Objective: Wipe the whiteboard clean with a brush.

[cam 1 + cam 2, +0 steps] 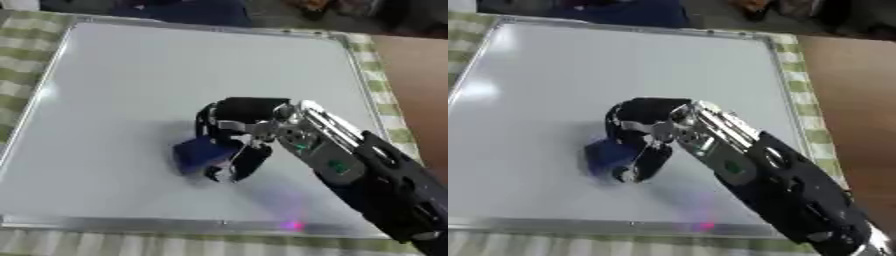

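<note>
Nearest the camera, the black forearm with silver joints enters from the lower right corner and runs up and leftward across the board. Under it, along the bottom edge, runs a strip of green-and-white checked cloth (105, 245) covering the tabletop, which also shows down the left side and along the right edge of the board.

On the cloth lies the large white rectangular whiteboard with a thin silver metal frame (131, 75), filling most of both views. Its surface looks plain white, with a bright glare patch near its left edge and a small pinkish-purple glow near the bottom frame, right of centre.

A little below the board's middle sits the small dark blue block-shaped brush (199, 154), resting on the white surface. The robot's right hand (238, 131) is over it from the right, its fingers (252, 161) curled down round the brush and gripping it, the fingertips touching or almost touching the board.

To the right of the cloth, brown tabletop (424, 85) is bare.
</note>
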